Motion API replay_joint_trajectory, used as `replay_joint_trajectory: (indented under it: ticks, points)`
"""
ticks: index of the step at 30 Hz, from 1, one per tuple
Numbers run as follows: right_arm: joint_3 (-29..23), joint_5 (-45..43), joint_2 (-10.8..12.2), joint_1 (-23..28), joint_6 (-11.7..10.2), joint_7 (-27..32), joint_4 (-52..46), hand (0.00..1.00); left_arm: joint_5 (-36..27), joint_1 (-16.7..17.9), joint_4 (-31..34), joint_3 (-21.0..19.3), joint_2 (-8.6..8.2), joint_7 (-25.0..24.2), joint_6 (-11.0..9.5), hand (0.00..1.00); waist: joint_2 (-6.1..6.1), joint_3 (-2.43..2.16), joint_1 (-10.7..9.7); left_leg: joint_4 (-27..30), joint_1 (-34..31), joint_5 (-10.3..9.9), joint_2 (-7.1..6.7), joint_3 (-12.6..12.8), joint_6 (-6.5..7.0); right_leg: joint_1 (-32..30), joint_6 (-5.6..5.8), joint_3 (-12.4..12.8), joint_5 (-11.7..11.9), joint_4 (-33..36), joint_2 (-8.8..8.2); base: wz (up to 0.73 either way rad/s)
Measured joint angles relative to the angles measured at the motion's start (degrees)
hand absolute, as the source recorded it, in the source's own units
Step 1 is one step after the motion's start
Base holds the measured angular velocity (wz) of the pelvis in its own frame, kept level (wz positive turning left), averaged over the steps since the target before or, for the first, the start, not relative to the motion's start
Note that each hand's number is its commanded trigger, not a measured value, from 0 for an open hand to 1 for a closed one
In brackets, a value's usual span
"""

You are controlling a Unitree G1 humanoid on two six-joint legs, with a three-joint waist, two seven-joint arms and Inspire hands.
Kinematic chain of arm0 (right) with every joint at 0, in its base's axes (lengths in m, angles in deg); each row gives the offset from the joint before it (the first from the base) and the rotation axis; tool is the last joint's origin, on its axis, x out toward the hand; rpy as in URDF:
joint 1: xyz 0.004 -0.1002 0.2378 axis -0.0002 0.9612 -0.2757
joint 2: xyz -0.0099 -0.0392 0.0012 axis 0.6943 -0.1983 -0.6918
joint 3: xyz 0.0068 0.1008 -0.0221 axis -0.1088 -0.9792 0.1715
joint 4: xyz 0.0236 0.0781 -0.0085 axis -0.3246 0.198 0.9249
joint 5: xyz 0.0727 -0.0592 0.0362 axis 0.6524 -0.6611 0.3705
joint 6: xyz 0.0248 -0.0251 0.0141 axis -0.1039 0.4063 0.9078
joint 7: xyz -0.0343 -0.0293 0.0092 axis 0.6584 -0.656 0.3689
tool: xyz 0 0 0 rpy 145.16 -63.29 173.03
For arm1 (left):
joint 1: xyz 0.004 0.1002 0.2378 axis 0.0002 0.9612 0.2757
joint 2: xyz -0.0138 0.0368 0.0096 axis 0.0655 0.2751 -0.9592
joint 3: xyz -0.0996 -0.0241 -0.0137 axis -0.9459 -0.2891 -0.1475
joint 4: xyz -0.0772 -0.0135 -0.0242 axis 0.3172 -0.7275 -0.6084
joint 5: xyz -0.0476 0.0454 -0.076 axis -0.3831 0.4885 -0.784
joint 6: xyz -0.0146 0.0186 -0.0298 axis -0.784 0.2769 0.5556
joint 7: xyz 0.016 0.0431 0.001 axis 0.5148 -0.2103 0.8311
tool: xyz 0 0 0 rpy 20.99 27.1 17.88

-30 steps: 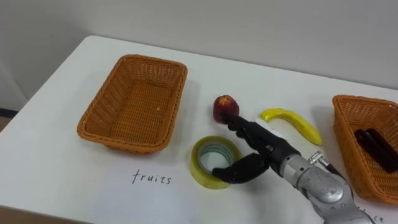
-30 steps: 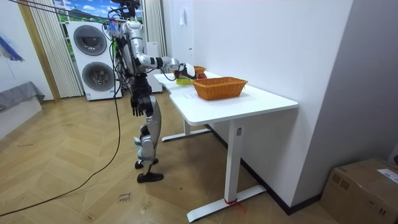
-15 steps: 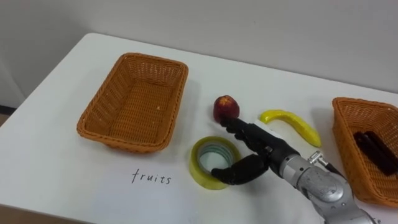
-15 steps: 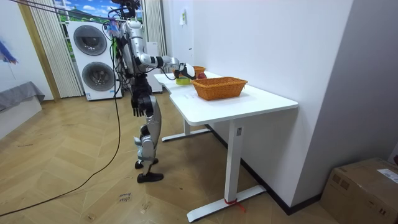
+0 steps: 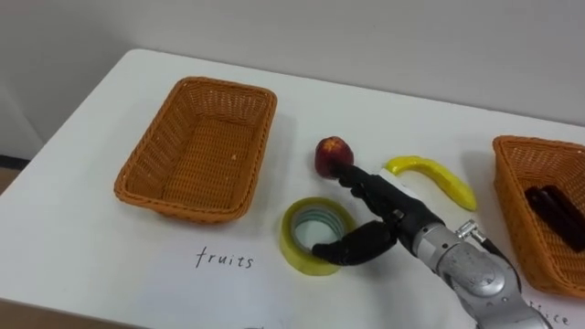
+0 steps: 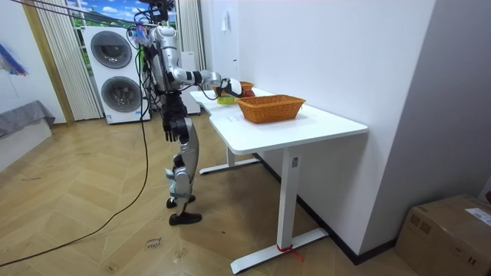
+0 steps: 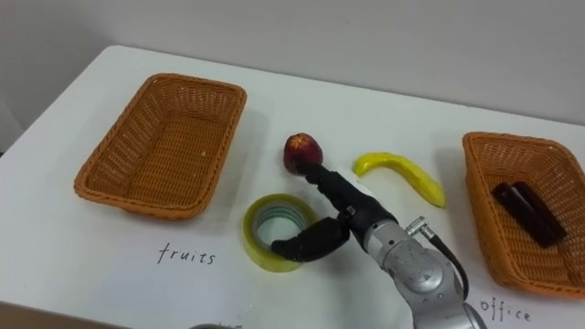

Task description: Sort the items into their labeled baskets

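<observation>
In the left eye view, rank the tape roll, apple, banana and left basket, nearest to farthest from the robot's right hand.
1. Tape roll, at the thumb of the right hand, and apple, at its fingertips: too close to call.
2. Banana, just right of the fingers.
3. Left basket, far left.

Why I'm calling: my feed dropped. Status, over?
Right hand open, over tape roll, beside apple. Left hand at side. Apple, banana on table, unsorted. Nothing blocking.

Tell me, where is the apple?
The apple sits at the centre of the left eye view, between the left basket and the banana, just beyond the right hand.
</observation>
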Motion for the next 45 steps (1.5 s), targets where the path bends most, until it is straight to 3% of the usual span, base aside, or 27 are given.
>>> replay_joint_trajectory:
  ticks: [18,24,41,45]
  points:
    - [-2.5,0.8,0.8,-0.1,-2.5,4.2,-2.8,0.00,0.0,0.1,-0.2,0.0,-0.02,-1.1,-1.3,0.00,-0.34,-0.36,0.0,0.6,0.1,0.0,-0.02,0.0,0.00,0.2,0.00,0.1,0.0,0.1,0.01,0.00]
    - [-2.5,2.7,0.8,-0.1,-3.4,4.8,-2.8,0.00,0.0,0.3,-1.0,-0.1,-0.01,-1.1,-2.4,0.00,-0.31,-0.35,0.0,0.6,0.1,0.0,-0.01,0.1,0.00,0.3,0.00,0.0,0.0,0.1,-0.01,0.00]
    - [-2.1,2.2,0.8,-0.1,-3.7,6.5,-2.3,0.00,0.0,0.1,-1.1,0.0,0.01,-1.0,-2.4,0.00,-0.55,-0.20,0.0,0.6,-0.2,0.0,-0.09,-0.5,0.00,0.2,0.00,-0.6,0.0,0.1,0.01,0.01]
    - [-1.3,-1.3,0.8,-0.2,-3.8,8.0,-1.1,0.00,-0.1,0.3,-1.1,0.8,0.34,-0.8,-2.4,0.00,-0.77,-0.13,0.2,0.8,-0.3,0.0,-0.11,-0.7,0.00,0.3,0.00,-1.2,0.0,0.1,-0.02,0.06]
